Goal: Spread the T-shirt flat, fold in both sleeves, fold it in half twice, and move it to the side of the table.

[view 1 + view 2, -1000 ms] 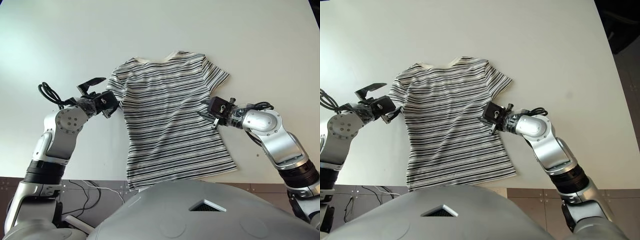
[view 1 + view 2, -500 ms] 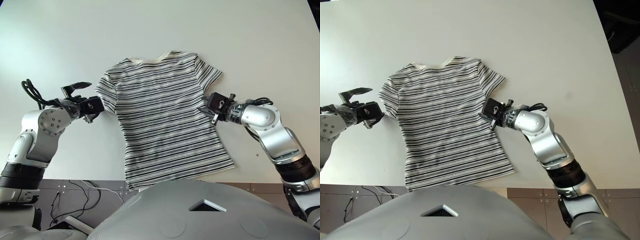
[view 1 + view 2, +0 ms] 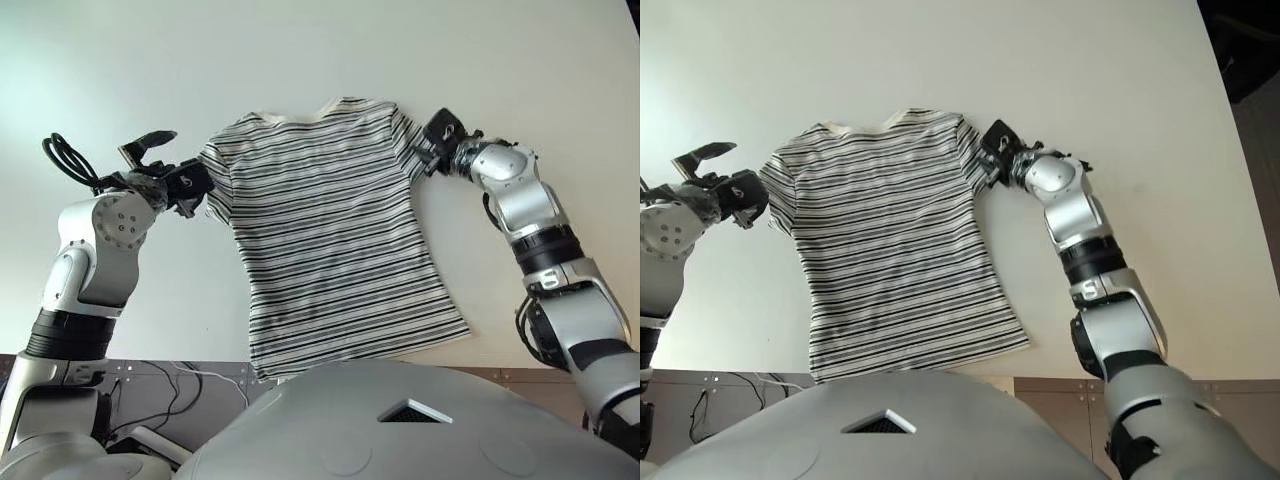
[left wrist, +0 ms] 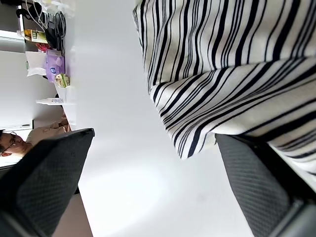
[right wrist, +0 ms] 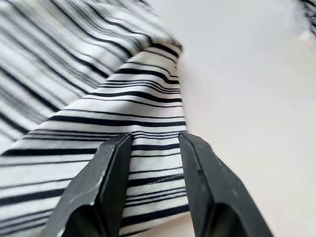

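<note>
White worktop (image 3: 320, 50) carries the T-shirt (image 3: 330, 230), spread flat with the collar away from the robot and the hem nearest. Left gripper (image 3: 185, 162) sits at the left sleeve (image 3: 215, 180), jaws wide apart, nothing held. Right gripper (image 5: 155, 140) is over the right sleeve (image 3: 410, 140), jaws a narrow gap apart, fabric showing between them, no grip confirmed. Judgement: both are stationed at the sleeves because sleeve folding comes next.

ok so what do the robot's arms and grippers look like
The left arm and right arm are rounded silver-grey shells with black joint bands. The left gripper and right gripper are black with flat, textured fingers. A black cable loops by the left wrist.
</note>
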{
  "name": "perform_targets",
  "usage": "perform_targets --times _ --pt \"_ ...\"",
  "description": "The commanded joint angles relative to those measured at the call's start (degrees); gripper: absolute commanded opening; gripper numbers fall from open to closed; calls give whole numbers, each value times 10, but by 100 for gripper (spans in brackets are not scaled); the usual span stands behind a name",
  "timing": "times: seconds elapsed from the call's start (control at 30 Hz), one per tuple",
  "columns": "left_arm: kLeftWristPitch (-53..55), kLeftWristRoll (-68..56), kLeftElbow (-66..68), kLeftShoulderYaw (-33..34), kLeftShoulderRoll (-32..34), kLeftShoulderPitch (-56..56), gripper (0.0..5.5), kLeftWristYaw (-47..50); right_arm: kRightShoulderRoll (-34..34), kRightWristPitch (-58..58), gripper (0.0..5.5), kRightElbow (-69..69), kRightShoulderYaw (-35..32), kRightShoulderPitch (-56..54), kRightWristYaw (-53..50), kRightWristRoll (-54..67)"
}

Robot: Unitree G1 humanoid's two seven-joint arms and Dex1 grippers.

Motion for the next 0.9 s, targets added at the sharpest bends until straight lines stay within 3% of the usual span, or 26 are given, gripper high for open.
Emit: perform_targets --times 0.03,0.13,0.27,0.4,0.5,0.63,0.73,0.9 --pt "11 17 21 1 -12 -18 454 23 17 -9 172 182 -12 -27 -38 -23" --pt "8 12 43 16 -6 -21 454 31 1 -10 172 221 -41 -33 -62 -14" --pt "-7 1 77 24 -13 -31 454 42 -36 19 172 135 -67 20 -61 -9" --pt "-25 -95 66 30 -94 -40 454 27 -38 60 172 18 -64 57 -43 -10" --pt "-73 -112 26 -12 -105 -16 454 -7 -34 65 172 12 -53 43 -38 -21" --pt "-110 -40 56 -75 -100 -26 454 7 -33 63 172 17 -53 33 -33 -26" --pt "-110 30 116 -111 -118 -58 454 55 -29 56 172 27 -52 27 -32 -31" --pt "-108 63 242 -148 -201 -110 454 144 -22 41 172 52 -52 18 -37 -35"
